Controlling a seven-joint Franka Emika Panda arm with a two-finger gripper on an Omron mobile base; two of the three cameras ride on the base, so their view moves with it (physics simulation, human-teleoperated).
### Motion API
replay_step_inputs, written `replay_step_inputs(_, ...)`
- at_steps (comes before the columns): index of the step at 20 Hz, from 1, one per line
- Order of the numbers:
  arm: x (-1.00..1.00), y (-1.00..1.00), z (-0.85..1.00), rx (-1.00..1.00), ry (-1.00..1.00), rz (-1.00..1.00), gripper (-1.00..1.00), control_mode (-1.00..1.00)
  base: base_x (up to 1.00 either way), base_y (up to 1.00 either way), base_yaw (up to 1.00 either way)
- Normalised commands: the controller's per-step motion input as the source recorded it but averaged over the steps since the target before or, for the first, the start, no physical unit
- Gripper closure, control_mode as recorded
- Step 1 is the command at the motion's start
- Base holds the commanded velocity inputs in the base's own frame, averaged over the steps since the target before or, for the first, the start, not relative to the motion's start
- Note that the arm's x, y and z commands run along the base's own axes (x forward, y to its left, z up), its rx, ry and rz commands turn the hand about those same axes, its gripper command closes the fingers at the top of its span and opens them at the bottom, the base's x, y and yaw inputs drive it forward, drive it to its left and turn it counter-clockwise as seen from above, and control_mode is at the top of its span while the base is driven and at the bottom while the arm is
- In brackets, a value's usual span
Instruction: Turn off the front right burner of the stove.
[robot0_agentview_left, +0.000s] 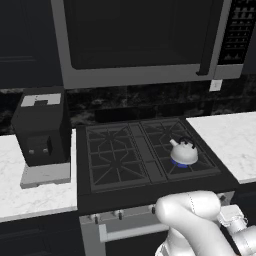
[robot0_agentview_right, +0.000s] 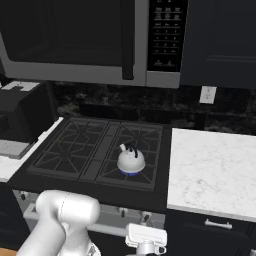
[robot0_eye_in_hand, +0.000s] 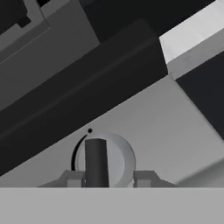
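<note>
Slipping off the round silver knob (robot0_eye_in_hand: 105, 159) is the risk, since little of it is caught. Whether the gripper (robot0_eye_in_hand: 106, 178) is clamped on it cannot be told. Then the front right burner (robot0_agentview_left: 184, 161) is left lit.

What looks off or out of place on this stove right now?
A white kettle sits on the front right burner of the stove, where a blue flame ring glows under it. It stands upright and nothing is spilled or damaged. In the hand view the gripper is right up at a silver knob on the front panel.
</note>
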Motion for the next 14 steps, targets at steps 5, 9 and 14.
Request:
replay_step_inputs(5, 0.22, 0.0, 0.42, 0.22, 0.12, -0.03, 1.0, -1.0, 0.0, 0.0, 0.0)
replay_step_inputs(9, 0.2, -0.01, 0.6, 0.32, 0.21, -0.07, 1.0, -1.0, 0.0, 0.0, 0.0)
replay_step_inputs(14, 0.23, 0.0, 0.68, 0.33, 0.23, -0.1, 1.0, -1.0, 0.0, 0.0, 0.0)
